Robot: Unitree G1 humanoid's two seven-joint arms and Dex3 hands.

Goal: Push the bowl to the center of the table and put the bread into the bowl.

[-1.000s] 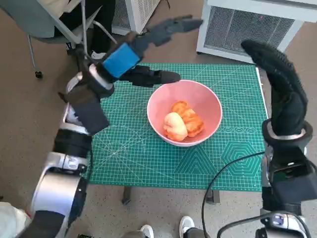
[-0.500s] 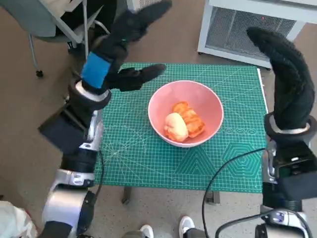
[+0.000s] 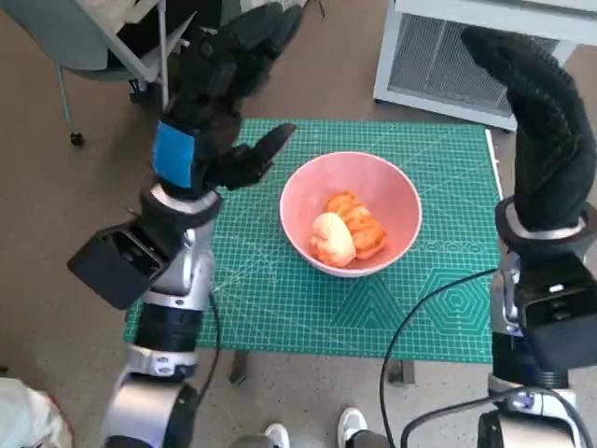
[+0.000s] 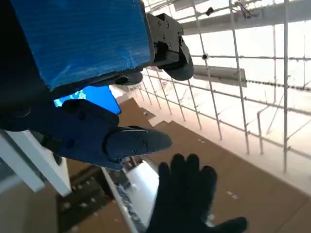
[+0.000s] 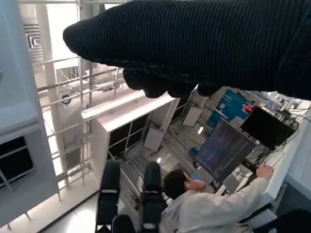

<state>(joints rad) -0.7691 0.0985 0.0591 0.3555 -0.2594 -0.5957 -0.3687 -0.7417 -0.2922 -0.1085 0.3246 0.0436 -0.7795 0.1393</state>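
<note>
— Where is the bread (image 3: 347,227)?
— Inside the pink bowl (image 3: 310,183), near the middle of the green tabletop (image 3: 280,299).
— And the hands?
— Both raised, holding nothing: left hand (image 3: 216,89) fingers apart (thumb jutting toward the bowl), right hand (image 3: 541,121) fingers curved, side by side.

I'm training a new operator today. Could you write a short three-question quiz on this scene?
1. True or false: the bread lies inside the pink bowl.
2. What covers the table? A) green cutting mat B) white cloth C) bare wood
3. Fill in: the left hand and the right hand are both raised and hold ____.

Key:
1. True
2. A: the green cutting mat
3. nothing
</note>
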